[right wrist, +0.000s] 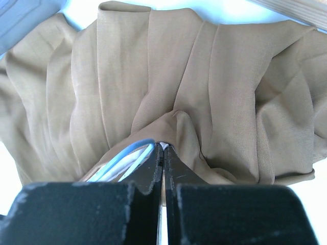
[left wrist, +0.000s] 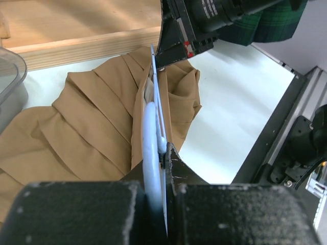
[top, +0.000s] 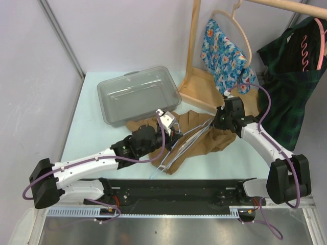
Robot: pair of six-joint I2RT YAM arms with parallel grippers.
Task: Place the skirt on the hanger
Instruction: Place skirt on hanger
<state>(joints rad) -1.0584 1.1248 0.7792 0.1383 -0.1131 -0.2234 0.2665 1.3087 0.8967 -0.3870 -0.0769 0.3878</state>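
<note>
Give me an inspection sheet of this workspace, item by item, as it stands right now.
Surface: pale table, no spills seen.
Job's things: brown skirt crumpled mid-table; light blue hanger lying across it, skirt not hung.
Clutter: clear grey bin at the back left.
Grippers: left gripper shut on the hanger; right gripper shut on a skirt fold beside the hanger's end.
Cables: a purple cable loops along each arm.
Surroundings: wooden rack behind, with a floral garment and a dark plaid garment hanging.
</note>
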